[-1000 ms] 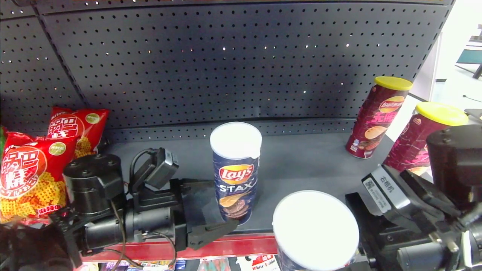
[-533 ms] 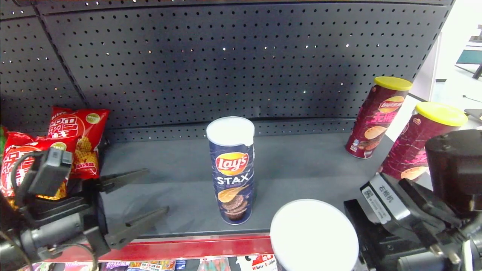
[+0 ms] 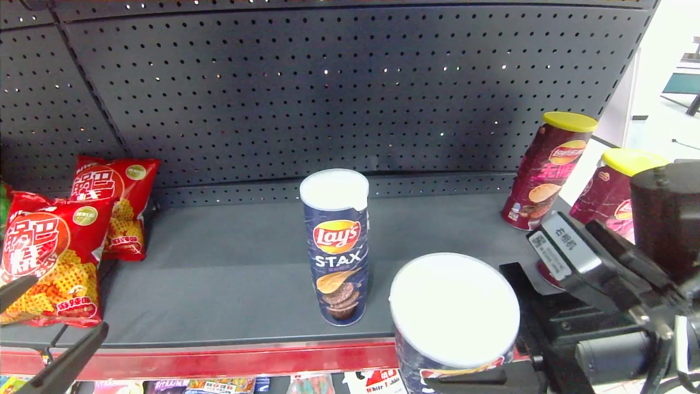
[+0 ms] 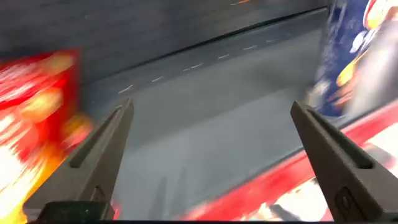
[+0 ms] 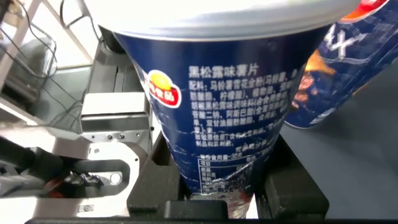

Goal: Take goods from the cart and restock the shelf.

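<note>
Right gripper (image 5: 227, 193) is clamped on the blue can (image 3: 454, 306), poised at the shelf (image 3: 219, 284) front edge. Left gripper (image 4: 211, 112) hangs wide open, low left. Best go in level and land it upright, just right of the standing can (image 3: 335, 246), no nudging.

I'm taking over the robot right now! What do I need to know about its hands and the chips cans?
Left gripper: fingers open, empty, low at the front of the shelf, near the red snack bags.
Right gripper: shut on the held can, a blue one, at the shelf's front edge.
Done: the standing can, also blue, is upright mid-shelf.
Left: set the held can down, probably in the free space to the right of the standing can.
</note>
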